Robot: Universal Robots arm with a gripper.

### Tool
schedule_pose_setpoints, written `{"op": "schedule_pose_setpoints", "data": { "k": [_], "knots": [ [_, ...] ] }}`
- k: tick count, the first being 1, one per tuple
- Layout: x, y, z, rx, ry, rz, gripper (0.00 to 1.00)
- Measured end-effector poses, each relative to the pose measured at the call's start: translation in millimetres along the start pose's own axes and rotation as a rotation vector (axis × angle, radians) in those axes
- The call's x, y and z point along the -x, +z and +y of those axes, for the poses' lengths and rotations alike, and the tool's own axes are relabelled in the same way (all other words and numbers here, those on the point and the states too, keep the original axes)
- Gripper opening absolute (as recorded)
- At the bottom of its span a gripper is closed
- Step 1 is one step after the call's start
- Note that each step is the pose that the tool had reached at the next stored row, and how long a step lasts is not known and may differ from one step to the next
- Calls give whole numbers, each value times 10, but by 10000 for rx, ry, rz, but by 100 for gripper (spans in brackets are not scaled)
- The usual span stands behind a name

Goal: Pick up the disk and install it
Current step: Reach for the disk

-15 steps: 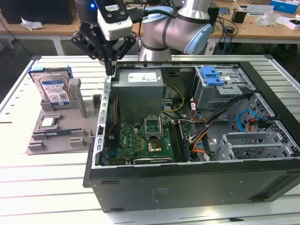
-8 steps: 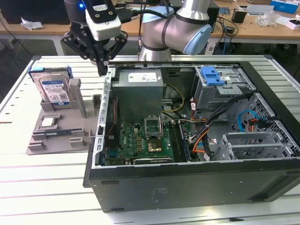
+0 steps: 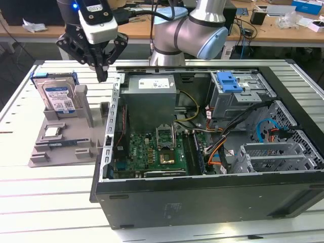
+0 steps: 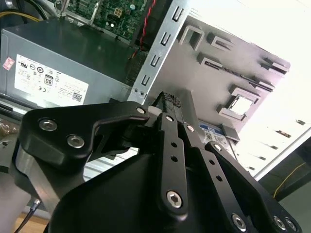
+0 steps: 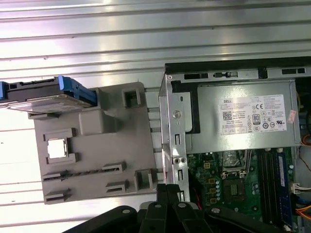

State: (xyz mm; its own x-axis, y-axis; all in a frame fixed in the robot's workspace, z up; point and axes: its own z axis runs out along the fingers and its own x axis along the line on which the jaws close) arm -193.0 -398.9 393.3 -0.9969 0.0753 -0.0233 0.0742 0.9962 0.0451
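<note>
The disk (image 3: 56,95) stands on the tray (image 3: 63,147) beside the computer case (image 3: 202,197)

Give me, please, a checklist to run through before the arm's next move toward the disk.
1. The disk upright in the gray holder: ok.
2. The gripper empty: ok.
3. The gripper above the disk: not ok; it hangs to the exterior view's right of it, near the computer case.
4. The gripper open for a grasp: not ok, shut.
5. The drive cage free to take the disk: cannot tell.
</note>
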Motion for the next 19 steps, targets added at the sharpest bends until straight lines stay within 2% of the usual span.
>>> {"op": "schedule_pose_setpoints", "data": {
  "k": [5,9,19],
  "knots": [
    [-86,-2,-6,0,-1,0,10],
    [-193,-5,-14,0,1,0,10],
    [-353,-9,-26,0,-1,0,10]
  ]
}}
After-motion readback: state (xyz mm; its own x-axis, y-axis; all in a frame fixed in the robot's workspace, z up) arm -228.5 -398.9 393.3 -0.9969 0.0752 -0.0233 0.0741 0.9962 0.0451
